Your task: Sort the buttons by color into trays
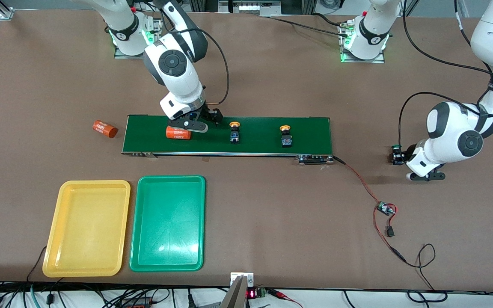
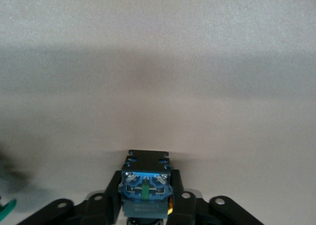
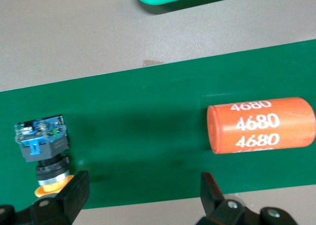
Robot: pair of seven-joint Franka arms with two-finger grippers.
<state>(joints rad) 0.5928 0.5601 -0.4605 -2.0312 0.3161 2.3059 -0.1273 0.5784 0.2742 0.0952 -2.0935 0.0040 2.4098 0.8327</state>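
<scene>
My left gripper point(image 1: 401, 158) is low over the table off the belt's end, at the left arm's end. It is closing on a green button point(image 1: 396, 151). In the left wrist view both fingers point(image 2: 106, 195) are closing on the sides of its black-and-blue body point(image 2: 147, 173). Two yellow-capped buttons point(image 1: 234, 131) point(image 1: 286, 137) lie on the dark-green belt point(image 1: 263, 126). My right gripper point(image 1: 207, 118) hangs open over the belt's edge, between an orange cylinder point(image 3: 261, 125) and the nearest yellow button point(image 3: 42, 146), with nothing in it point(image 3: 143, 183). The yellow tray point(image 1: 94, 183) and green tray point(image 1: 171, 178) lie side by side, nearer the front camera than the belt.
One orange cylinder point(image 1: 178, 133) lies on the belt under the right hand. A second cylinder point(image 1: 104, 128) lies on the table past the belt's end, toward the right arm's end. A red-and-black wire with a small circuit board point(image 1: 385, 209) runs from the belt across the table.
</scene>
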